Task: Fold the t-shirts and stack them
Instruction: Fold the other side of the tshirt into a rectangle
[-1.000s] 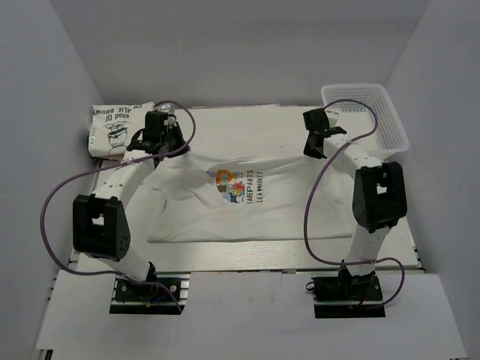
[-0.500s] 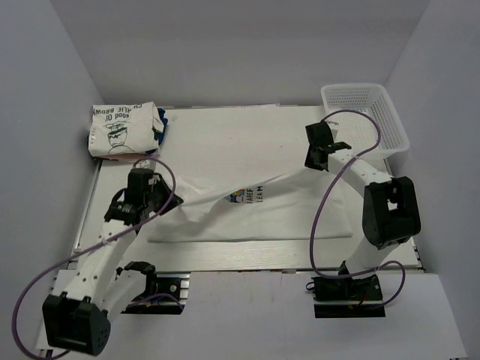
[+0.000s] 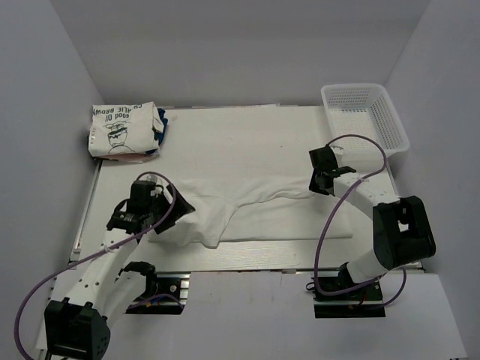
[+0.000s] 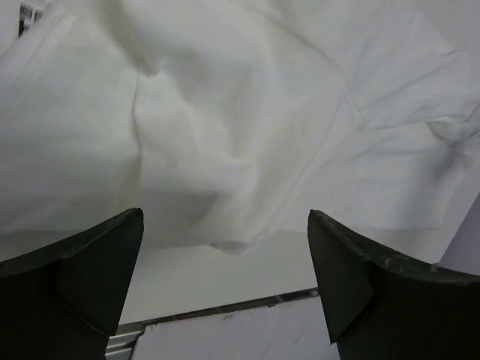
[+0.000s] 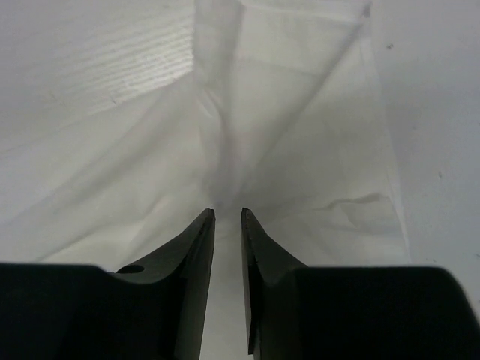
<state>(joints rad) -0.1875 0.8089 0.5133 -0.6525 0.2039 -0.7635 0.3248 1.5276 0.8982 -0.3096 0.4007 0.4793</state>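
Since a fold needs the cloth let go once it is laid down, the top view makes sense. My right gripper (image 3: 321, 184) sits at the right end of the white tee (image 3: 262, 214), and a taut ridge runs leftward from it across the cloth. My left gripper (image 3: 174, 208) hovers at the tee's left end, just beside a bunched lump. The tee lies mid-table toward the near edge, far half doubled over near half. No print shows, so I judge the printed face is inside the fold. The right end is flattish and the left end messy, so I'd call the fold partway done, with the bunch needing smoothing first. The Charlie Brown tee (image 3: 120, 131) is folded and parked at the far-left corner, well apart; my guess is that's the stack spot. The basket (image 3: 396, 127) at far right isn't part of this step.

Left wrist: fingers (image 4: 82, 270) are spread wide with nothing between them. The tee (image 4: 225, 127) fills the upper view in soft rolls, a rounded edge drooping toward a bare strip of table (image 4: 187, 274). I'm near the cloth, not gripping it.

Right wrist: fingers (image 5: 196, 255) are almost together, with only a thin slit between. Creases in the tee (image 5: 285, 150) converge at the tips, but no fabric is clamped there; the fingers are opening just above the cloth. The cloth beyond is smooth apart from one small wrinkle at right. Its straight edge runs along bare table (image 5: 435, 112).
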